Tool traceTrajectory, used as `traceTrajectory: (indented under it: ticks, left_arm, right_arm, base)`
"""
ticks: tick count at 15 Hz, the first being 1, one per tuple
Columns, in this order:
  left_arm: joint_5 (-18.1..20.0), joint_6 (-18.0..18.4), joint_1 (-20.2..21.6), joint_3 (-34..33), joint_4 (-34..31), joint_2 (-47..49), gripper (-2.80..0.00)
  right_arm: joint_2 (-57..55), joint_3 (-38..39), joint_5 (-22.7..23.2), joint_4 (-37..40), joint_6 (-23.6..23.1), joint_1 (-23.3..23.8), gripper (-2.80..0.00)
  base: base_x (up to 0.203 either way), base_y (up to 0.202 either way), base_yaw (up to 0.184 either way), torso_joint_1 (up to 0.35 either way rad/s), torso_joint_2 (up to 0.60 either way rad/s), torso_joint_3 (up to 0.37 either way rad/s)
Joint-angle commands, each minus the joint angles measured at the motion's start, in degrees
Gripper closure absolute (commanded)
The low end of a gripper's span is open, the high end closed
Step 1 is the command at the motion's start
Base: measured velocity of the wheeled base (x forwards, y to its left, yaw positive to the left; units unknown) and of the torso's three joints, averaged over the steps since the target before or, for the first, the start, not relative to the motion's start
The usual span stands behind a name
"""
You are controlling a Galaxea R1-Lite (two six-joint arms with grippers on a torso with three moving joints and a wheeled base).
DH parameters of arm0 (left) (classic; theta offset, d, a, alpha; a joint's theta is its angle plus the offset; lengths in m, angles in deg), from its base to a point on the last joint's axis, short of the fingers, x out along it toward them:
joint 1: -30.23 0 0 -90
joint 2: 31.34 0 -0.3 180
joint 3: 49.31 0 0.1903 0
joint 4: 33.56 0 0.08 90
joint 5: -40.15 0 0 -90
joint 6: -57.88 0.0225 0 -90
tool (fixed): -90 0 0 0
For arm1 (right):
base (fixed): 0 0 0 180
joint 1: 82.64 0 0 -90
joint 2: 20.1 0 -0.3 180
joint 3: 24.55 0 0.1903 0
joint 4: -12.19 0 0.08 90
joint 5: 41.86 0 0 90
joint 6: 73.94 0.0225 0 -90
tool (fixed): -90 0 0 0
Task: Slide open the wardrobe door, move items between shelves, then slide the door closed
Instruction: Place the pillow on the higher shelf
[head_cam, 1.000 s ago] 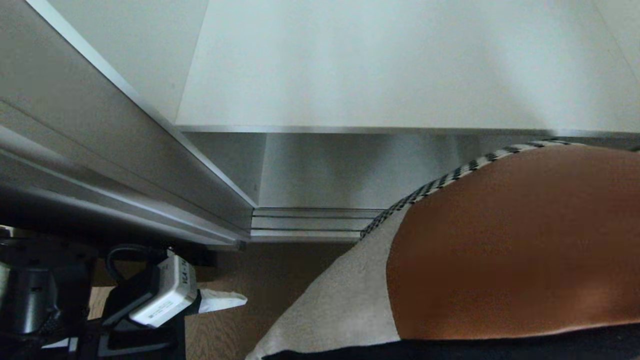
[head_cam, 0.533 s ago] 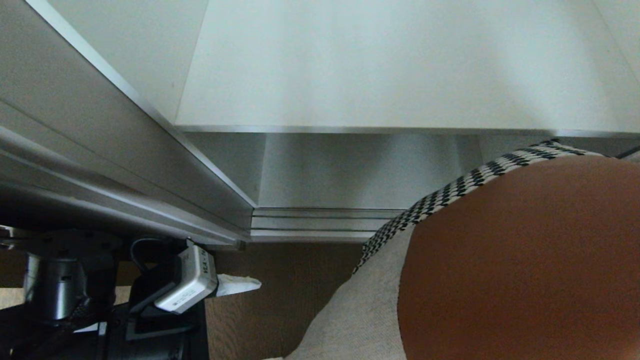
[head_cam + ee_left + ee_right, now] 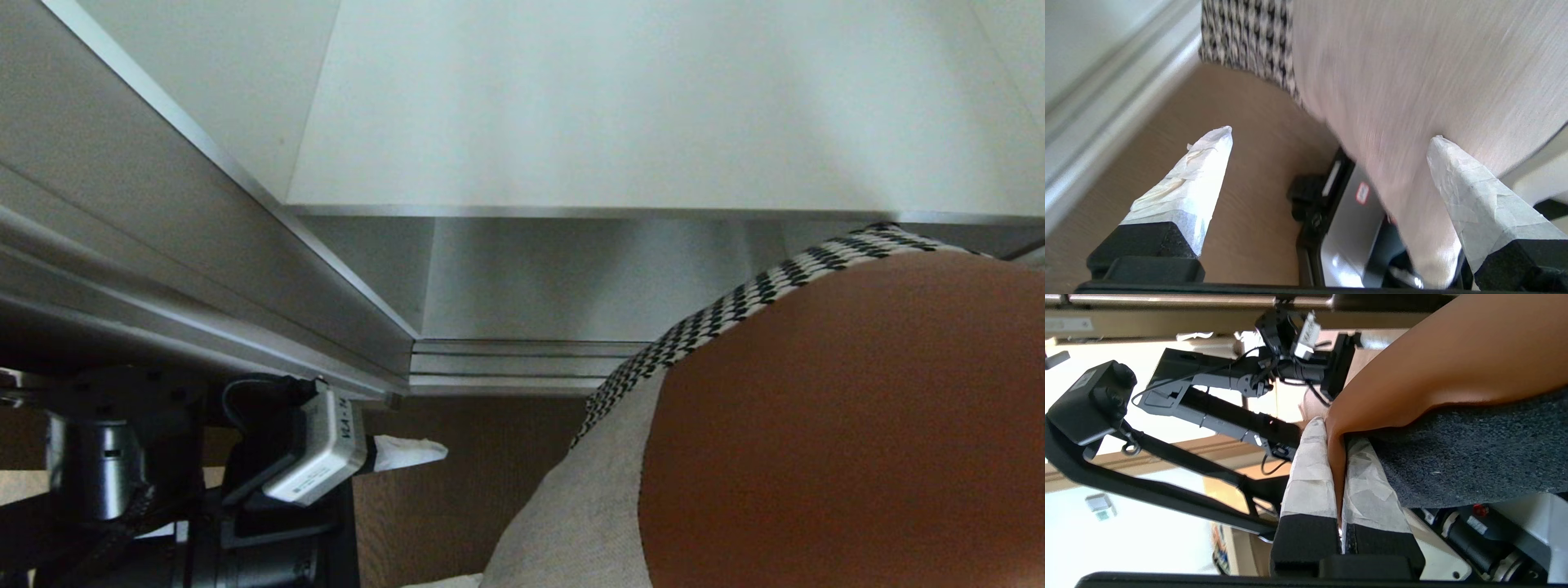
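Cushion hangs from my right tool, whose taped fingers are pressed together on a fold at its rust-brown edge, with dark fabric just beside the pinch. It fills the space in front of the open wardrobe, its houndstooth strip toward the white shelf beyond and above the floor track. My left tool sits low over the wood floor, fingers spread wide with nothing between them; the cream panel of the cushion lies just beyond its fingertips, one tip close against the fabric, though I cannot tell whether it touches. Door stands slid aside, next to the left tool, its metal frame running down to the track.
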Motion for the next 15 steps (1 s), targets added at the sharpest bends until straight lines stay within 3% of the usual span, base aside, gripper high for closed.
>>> traceTrajectory:
  ticks: [1,6,13,15]
  left_arm:
    - [0.1,-1.2,0.1,0.2,0.3,-4.3,-2.80]
    - [-0.2,-5.2,0.1,0.4,-0.5,-10.4,-2.80]
    - [3.6,-3.5,-1.5,-4.5,-0.6,-9.6,-2.80]
    - [3.7,-1.1,-3.1,-6.1,-0.7,-7.6,-2.80]
  right_arm:
    - [-1.0,0.2,0.7,-0.1,0.2,-0.3,0.00]
    - [-1.5,0.5,0.6,-0.5,0.8,-0.3,0.00]
    - [-3.0,-0.1,0.4,-0.9,0.9,-0.1,0.00]
    - [-4.2,-0.1,0.3,-2.7,0.9,-0.1,0.00]
  base:
    - [0.000,0.000,0.000,0.000,0.00,0.000]
    - [0.000,0.000,0.000,0.000,0.00,0.000]
    - [0.000,0.000,0.000,0.000,0.00,0.000]
    - [0.000,0.000,0.000,0.000,0.00,0.000]
